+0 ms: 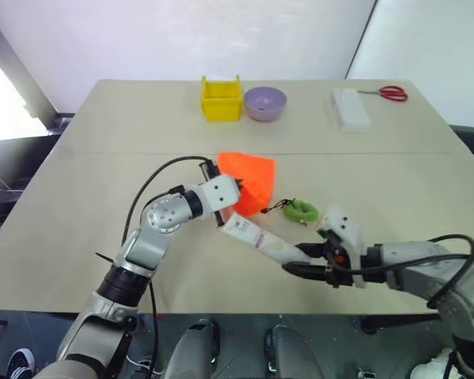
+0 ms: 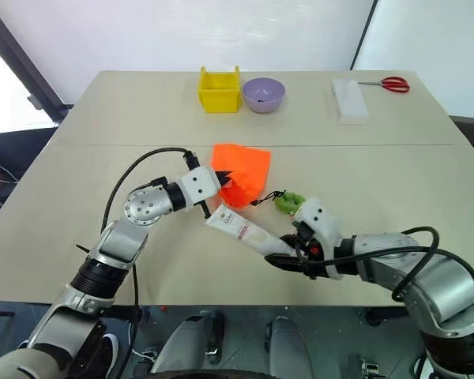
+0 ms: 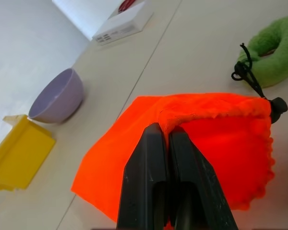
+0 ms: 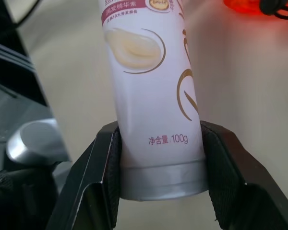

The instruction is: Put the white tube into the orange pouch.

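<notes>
The orange pouch (image 1: pixel 249 180) lies mid-table, its black cord running to a green loop (image 1: pixel 302 211). My left gripper (image 1: pixel 235 189) is shut on the pouch's upper rim (image 3: pixel 182 120), lifting the fabric edge. My right gripper (image 1: pixel 304 260) is shut on the cap end of the white tube (image 1: pixel 257 235), which slants from the gripper up toward the pouch. The tube's flat end sits just below the pouch, next to my left gripper. In the right wrist view the tube (image 4: pixel 151 86) rises between both pads (image 4: pixel 113 163), printed side showing.
At the table's far side stand a yellow bin (image 1: pixel 221 98), a purple bowl (image 1: pixel 265 103), a white box (image 1: pixel 350 108) and red scissors (image 1: pixel 393 93). The table's front edge (image 1: pixel 221 309) runs just below my right gripper.
</notes>
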Robot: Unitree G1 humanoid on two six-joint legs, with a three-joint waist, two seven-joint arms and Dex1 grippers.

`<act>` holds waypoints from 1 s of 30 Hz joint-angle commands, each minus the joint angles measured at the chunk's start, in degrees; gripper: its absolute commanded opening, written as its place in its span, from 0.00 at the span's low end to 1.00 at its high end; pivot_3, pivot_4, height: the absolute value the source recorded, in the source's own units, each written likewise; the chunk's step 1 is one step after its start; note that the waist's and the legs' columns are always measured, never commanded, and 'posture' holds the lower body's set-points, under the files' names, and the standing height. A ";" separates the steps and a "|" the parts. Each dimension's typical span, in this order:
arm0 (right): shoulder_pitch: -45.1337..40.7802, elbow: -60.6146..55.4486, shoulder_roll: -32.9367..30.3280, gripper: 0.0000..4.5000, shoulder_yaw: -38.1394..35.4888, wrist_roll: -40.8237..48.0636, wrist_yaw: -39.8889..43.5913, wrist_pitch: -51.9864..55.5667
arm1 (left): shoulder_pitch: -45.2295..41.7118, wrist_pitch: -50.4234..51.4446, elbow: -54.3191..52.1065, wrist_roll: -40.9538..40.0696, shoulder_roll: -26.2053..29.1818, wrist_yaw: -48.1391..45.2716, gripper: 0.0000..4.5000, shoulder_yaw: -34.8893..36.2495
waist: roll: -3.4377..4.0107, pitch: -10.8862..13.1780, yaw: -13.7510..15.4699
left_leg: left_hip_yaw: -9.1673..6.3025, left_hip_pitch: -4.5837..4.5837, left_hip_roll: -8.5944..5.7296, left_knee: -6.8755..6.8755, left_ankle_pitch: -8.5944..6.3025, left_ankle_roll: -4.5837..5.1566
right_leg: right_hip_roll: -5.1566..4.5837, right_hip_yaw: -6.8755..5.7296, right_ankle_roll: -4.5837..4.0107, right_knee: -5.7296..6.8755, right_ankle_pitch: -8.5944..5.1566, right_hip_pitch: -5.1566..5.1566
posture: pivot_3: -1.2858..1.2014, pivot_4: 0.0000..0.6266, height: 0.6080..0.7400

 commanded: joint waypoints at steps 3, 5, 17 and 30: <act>-3.87 2.91 6.74 0.40 0.36 -2.40 -8.31 0.19 | 0.52 -1.22 -3.47 -0.64 0.90 -1.03 0.00 -0.65 | 0.03 0.00 0.11 | 0.00 -0.02 -0.01 -0.04 0.00 0.00 | 0.00 0.02 -0.01 0.00 0.01 -0.06 | 0.52 0.24 1.00; -4.72 3.64 7.47 0.40 -0.41 -2.02 -8.99 1.05 | 0.72 -1.31 -3.54 -0.58 0.99 -0.82 0.00 -0.65 | 0.02 0.00 0.15 | 0.00 -0.03 -0.01 -0.05 0.01 0.00 | 0.00 0.02 0.00 0.00 0.01 -0.07 | 0.52 0.24 1.00; -12.82 6.44 23.96 0.40 -2.16 -6.30 -25.66 13.41 | 0.94 -2.19 -2.66 -0.28 0.53 -0.26 0.00 -1.96 | 0.02 -0.01 0.03 | -0.01 -0.08 -0.01 -0.13 0.00 0.00 | 0.01 0.02 0.00 0.02 0.01 -0.16 | 0.52 0.24 1.00; -17.91 8.70 38.23 0.40 -0.36 -14.49 -36.81 16.24 | 1.48 -2.25 -3.22 -0.83 -0.35 -0.53 0.00 -2.16 | 0.05 -0.02 -0.21 | 0.00 -0.10 -0.09 -0.14 0.01 0.00 | 0.09 0.03 0.01 0.16 0.02 -0.29 | 0.52 0.24 1.00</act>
